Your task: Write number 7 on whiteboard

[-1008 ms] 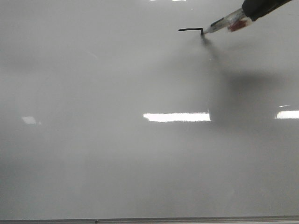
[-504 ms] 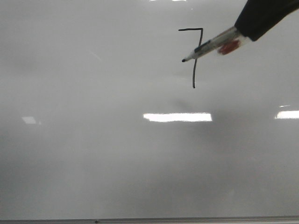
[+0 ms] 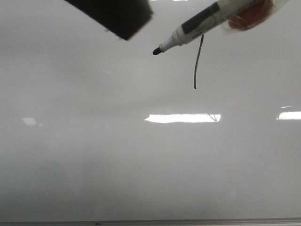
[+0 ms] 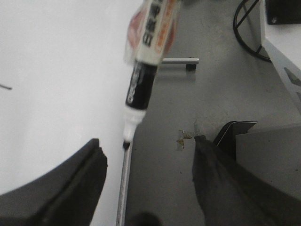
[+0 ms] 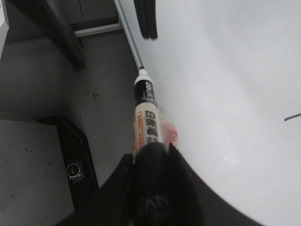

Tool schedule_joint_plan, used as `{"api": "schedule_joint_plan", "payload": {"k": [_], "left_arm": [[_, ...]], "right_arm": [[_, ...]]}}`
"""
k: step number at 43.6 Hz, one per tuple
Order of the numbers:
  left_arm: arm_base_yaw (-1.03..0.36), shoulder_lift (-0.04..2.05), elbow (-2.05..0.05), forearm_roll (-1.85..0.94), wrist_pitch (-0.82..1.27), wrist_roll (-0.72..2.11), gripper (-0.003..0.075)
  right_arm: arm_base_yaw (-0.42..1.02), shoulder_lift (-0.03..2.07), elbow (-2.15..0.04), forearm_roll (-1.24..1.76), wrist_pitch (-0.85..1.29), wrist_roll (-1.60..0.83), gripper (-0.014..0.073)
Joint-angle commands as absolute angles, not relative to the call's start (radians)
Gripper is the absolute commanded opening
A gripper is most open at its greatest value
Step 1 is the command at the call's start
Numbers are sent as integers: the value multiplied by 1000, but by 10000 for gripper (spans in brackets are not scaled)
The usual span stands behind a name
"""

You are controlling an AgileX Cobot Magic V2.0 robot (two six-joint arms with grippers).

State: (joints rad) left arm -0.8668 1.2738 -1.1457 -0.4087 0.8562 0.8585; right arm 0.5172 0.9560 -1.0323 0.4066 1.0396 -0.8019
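The whiteboard (image 3: 117,155) filled the front view, glossy and pale grey, with its thin metal frame running along the edge at six o'clock and bright glare patches across the middle. Of the number 7 (image 3: 198,63), only the long, slightly curved stem showed, at about one o'clock from the board's centre; the marker (image 3: 207,23) crossed in front of where its upper part would lie. The marker slanted in from the corner at two o'clock, its black tip pointing toward eight o'clock and lying to the nine o'clock side of the stem; whether it touched the board could not be told. A reddish patch clung to its barrel. In the right wrist view the right gripper (image 5: 153,155) was closed around the marker's barrel, with the pen jutting out beyond the black fingers along the board's frame edge. In the left wrist view the left gripper (image 4: 148,162) held nothing, its two dark fingers (image 4: 80,174) spread wide apart, and the marker's tip lay between them near the frame. In the front view a dark blurred shape (image 3: 117,14) hung at eleven o'clock, well apart from the stem.
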Motion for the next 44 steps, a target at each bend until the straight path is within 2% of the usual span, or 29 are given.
{"api": "schedule_joint_plan", "payload": {"k": [1, 18, 22, 32, 36, 39, 42, 44], "left_arm": [[-904, 1304, -1208, -461, 778, 875, 412], [-918, 1387, -1229, -496, 708, 880, 393], [-918, 1387, -1229, -503, 708, 882, 333], [-918, 1387, -1229, -534, 708, 906, 117], [-918, 1387, -1229, -534, 708, 907, 58], [-918, 1387, -1229, -532, 708, 907, 24], [-918, 1387, -1229, -532, 708, 907, 3], [-918, 1387, -1229, -530, 708, 907, -1]], "right_arm": [[518, 945, -1058, 448, 1005, -819, -67], [518, 945, -1058, 449, 1005, -819, -67], [518, 945, -1058, 449, 1005, -819, -67], [518, 945, -1058, 449, 1005, -819, -67], [518, 945, -1058, 449, 1005, -819, -65], [518, 945, -1058, 449, 1005, -818, -34], [518, 945, -1058, 449, 1007, -818, 53], [518, 945, -1058, 449, 1007, -817, 146]]}}
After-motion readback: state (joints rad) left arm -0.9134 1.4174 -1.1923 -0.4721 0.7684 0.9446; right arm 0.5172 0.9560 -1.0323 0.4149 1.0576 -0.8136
